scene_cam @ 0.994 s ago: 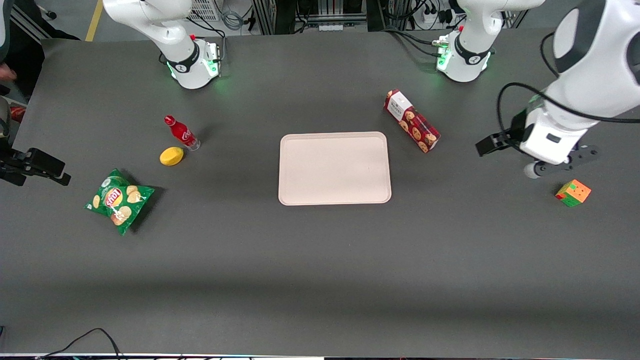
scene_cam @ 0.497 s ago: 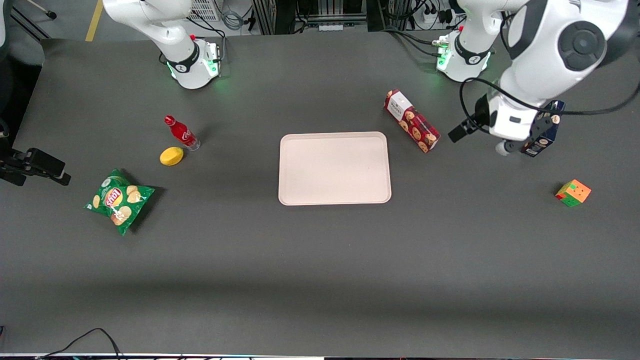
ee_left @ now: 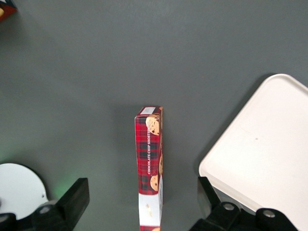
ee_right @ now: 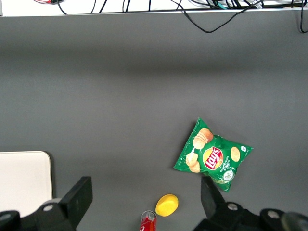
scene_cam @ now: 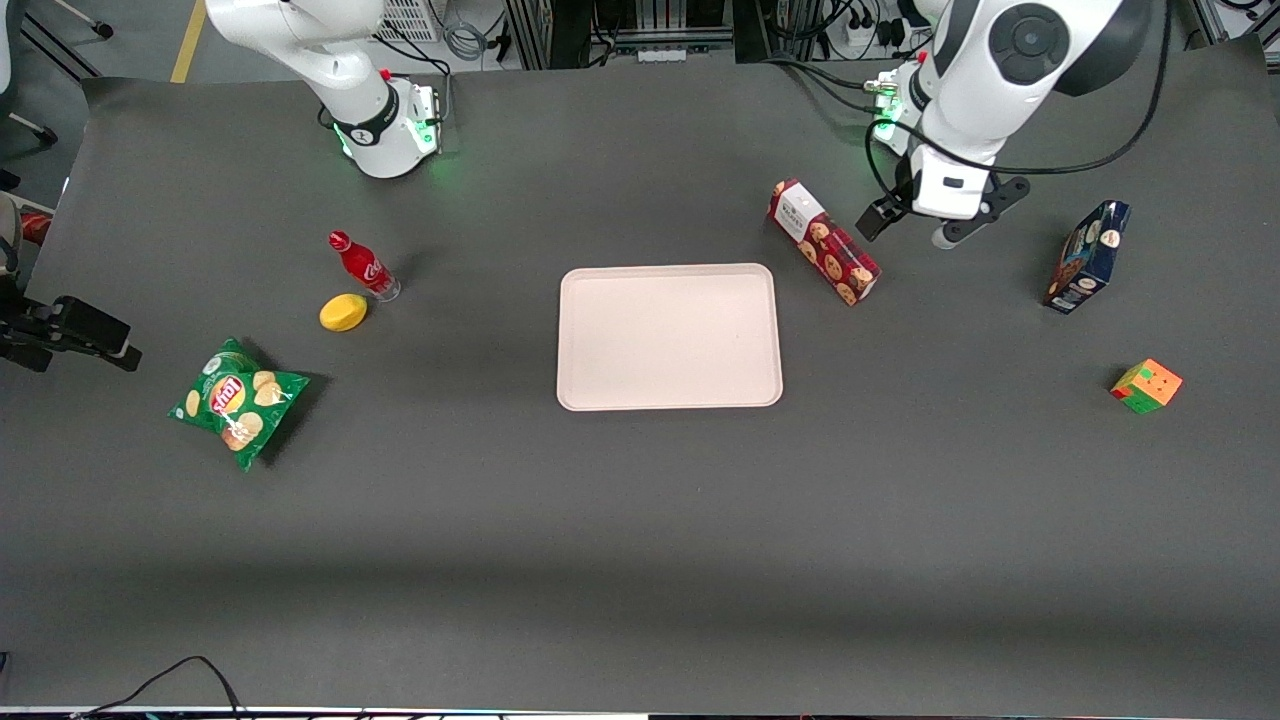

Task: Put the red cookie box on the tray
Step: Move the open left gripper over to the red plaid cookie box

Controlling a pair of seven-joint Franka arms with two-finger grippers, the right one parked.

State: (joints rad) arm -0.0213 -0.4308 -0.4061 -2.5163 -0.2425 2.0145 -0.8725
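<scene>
The red cookie box [scene_cam: 825, 242] rests on its long narrow side on the dark table, just off the tray's corner that is farthest from the front camera, toward the working arm's end. The pale beige tray [scene_cam: 668, 337] lies flat mid-table with nothing on it. My left gripper [scene_cam: 910, 228] hangs open and empty above the table, close beside the box toward the working arm's end. In the left wrist view the box [ee_left: 149, 159] runs lengthwise between the two black fingers, well below the gripper [ee_left: 142, 188], and the tray's corner [ee_left: 264, 159] shows beside it.
A dark blue cookie box [scene_cam: 1087, 256] stands toward the working arm's end, with a coloured cube [scene_cam: 1146, 386] nearer the camera. A small red bottle [scene_cam: 362, 265], a yellow lemon [scene_cam: 343, 312] and a green chips bag [scene_cam: 238, 401] lie toward the parked arm's end.
My left gripper has swung from near the cube, past the dark blue box, to beside the red cookie box. The dark blue box has come into view. No object has moved.
</scene>
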